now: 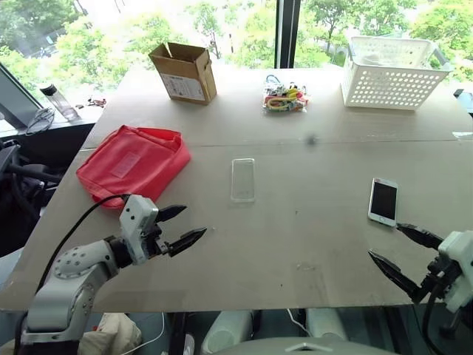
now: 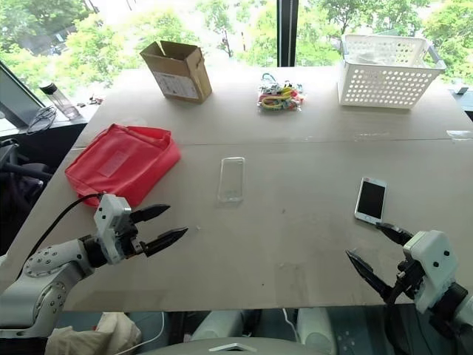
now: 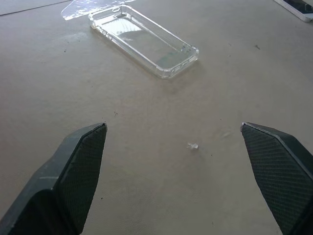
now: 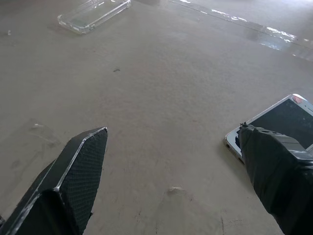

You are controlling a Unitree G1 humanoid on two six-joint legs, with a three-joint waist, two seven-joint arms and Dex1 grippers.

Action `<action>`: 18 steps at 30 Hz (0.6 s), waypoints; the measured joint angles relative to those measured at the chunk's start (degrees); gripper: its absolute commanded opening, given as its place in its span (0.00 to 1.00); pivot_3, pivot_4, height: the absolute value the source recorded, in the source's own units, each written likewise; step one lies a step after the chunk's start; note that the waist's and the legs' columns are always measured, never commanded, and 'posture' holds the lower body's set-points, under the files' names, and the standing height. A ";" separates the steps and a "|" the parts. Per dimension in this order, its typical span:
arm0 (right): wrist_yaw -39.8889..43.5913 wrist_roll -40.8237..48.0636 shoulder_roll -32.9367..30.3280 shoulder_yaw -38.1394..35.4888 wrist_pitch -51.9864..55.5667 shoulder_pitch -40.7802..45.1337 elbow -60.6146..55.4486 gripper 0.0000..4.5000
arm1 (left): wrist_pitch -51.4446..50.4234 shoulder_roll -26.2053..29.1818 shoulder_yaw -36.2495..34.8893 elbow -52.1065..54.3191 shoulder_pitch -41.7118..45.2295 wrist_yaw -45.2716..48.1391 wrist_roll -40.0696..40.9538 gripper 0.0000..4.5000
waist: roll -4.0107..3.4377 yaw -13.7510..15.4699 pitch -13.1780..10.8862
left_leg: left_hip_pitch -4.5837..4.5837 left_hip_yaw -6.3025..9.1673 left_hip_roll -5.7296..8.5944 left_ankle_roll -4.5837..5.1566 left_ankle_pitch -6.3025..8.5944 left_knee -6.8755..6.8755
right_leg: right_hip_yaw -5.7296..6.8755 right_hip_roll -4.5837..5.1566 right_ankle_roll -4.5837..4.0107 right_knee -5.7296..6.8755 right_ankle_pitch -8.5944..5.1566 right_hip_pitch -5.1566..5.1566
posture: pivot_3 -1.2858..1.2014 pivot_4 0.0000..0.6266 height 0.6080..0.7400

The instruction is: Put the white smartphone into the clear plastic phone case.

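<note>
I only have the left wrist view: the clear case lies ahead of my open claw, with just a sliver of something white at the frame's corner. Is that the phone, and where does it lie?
Observer: Yes. The white smartphone with the dark glass screen lies flat, screen up, on the table's right side, apart from the clear plastic phone case.
Operator: Is the right claw on it?
Observer: No. The right claw hangs open just in front of the phone's near end, holding nothing.
Operator: Anything lying between phone and case?
Observer: Only bare tan tabletop; the red fabric pouch lies on the case's far side, to the left.
</note>
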State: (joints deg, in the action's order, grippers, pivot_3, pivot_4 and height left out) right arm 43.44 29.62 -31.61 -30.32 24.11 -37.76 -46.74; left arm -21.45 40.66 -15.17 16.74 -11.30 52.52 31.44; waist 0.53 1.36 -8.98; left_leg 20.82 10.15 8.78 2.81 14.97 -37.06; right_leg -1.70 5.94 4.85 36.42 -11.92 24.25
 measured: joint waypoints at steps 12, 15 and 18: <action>4.69 6.04 -4.53 1.01 -2.11 3.16 -3.08 1.00 | 8.24 0.02 21.35 -21.35 35.49 14.06 -13.96 0.99 | -0.03 0.59 -0.13 | 0.03 -0.31 -0.43 0.13 0.04 -0.04 | 0.51 -0.04 0.03 -0.50 0.31 -0.41 | 0.52 0.24 1.00; 4.83 6.03 -5.47 1.10 -2.12 2.84 -4.07 1.00 | 10.85 -1.70 26.80 -30.08 42.42 16.30 -19.45 0.88 | -0.03 0.86 -0.14 | 0.14 -0.27 -0.45 0.04 0.01 -0.03 | 0.58 -0.09 0.03 -0.54 0.30 -0.31 | 0.52 0.24 1.00; 4.74 5.47 -5.64 1.10 -2.36 2.34 -4.81 1.00 | 15.11 -3.96 31.09 -38.23 47.16 18.33 -24.24 0.70 | -0.01 0.99 -0.15 | 0.26 -0.26 -0.45 0.07 0.03 -0.06 | 0.62 -0.10 0.06 -0.60 0.28 -0.26 | 0.52 0.24 1.00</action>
State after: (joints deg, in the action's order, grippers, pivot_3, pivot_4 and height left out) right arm 48.18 35.09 -37.25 -29.23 21.75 -35.42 -51.56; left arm -6.34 36.70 15.92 -21.48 35.87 70.85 7.20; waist 0.52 2.35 -9.12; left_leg 21.08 9.89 8.33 2.89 15.00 -37.12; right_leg -1.08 5.84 4.91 35.81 -11.64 23.99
